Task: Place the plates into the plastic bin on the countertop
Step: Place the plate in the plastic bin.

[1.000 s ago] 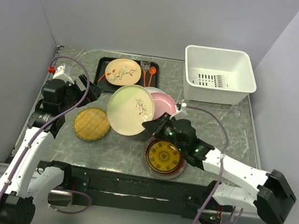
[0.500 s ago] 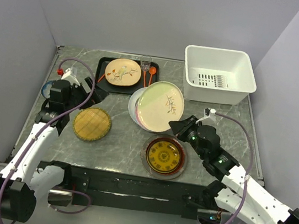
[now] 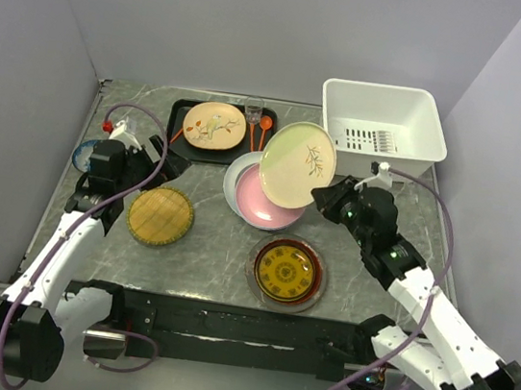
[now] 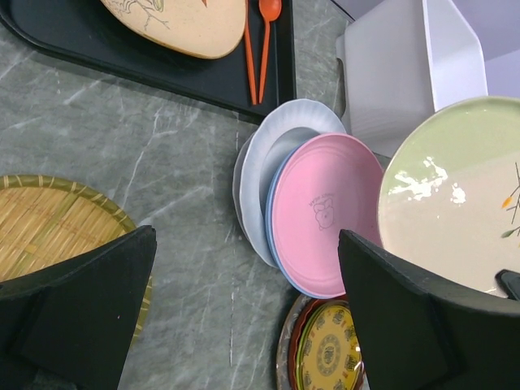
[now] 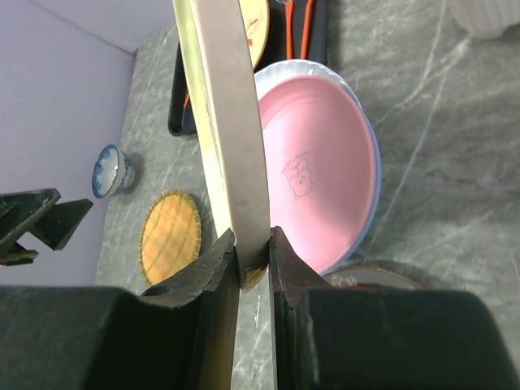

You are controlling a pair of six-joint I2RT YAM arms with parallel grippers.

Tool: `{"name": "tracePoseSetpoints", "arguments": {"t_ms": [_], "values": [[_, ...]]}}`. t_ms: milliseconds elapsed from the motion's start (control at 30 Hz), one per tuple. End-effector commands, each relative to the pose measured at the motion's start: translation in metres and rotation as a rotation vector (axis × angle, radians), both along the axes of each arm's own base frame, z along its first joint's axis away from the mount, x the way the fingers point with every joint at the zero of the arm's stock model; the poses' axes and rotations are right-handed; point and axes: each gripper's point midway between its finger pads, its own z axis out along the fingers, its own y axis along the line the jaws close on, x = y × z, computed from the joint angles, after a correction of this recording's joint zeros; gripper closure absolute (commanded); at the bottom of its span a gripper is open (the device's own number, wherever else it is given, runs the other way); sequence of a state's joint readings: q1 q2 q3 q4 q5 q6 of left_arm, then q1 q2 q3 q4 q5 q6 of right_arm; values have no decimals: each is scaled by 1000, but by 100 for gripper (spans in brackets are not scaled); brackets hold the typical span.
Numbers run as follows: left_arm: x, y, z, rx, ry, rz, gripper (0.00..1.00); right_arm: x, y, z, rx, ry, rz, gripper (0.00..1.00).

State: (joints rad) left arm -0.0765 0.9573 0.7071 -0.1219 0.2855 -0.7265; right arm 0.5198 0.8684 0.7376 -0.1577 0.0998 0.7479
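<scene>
Carried up and to the right since half a second ago: the lime green plate [image 3: 297, 164], now closer to the plastic bin [image 3: 381, 164]. The right arm has swung with it. The left arm reads the same as it did then.

Right end effector [image 5: 250, 258]: fingers pressed onto the plate's lower rim, one on each face. The wrist view shows the rim edge-on, pinched between them. The plate is held clear of the bench [image 3: 203, 255] and tilted steeply. Its upper edge is near the bin's near-left corner and not over the opening.

Below it, a pink plate [image 3: 264, 203] rests in a white plate [image 3: 234, 174], stacked mid-bench. Nearer the arm bases is a dark red plate [image 3: 285, 272] with a gold pattern, just beside the stack.

Left end effector [image 4: 244, 236]: fingers spread wide, gripping nothing, hovering over bare bench left of the stack. A woven straw-coloured disc [image 3: 160, 216] lies just beside it on the near side.

Far side: a black tray [image 3: 180, 135] carries a cream floral plate [image 3: 214, 125] and orange spoons [image 3: 264, 128]. A small blue bowl [image 3: 83, 153] is at the left edge, partly behind the left arm. The bin stands at the far right corner, with only its slotted floor showing inside.
</scene>
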Motion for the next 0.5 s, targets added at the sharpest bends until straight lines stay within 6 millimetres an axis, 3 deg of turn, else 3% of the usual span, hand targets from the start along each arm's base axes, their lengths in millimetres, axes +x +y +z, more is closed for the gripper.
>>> {"name": "tracePoseSetpoints", "arguments": {"t_ms": [0, 200, 467], "values": [[4, 1, 6, 23, -48, -2, 1, 21, 15, 93, 102, -260, 68, 100], [5, 16, -1, 102, -35, 54, 1, 33, 12, 90, 107, -262, 99, 100], [6, 8, -11, 91, -8, 7, 1, 33, 2, 101, 122, -281, 108, 100]]}}
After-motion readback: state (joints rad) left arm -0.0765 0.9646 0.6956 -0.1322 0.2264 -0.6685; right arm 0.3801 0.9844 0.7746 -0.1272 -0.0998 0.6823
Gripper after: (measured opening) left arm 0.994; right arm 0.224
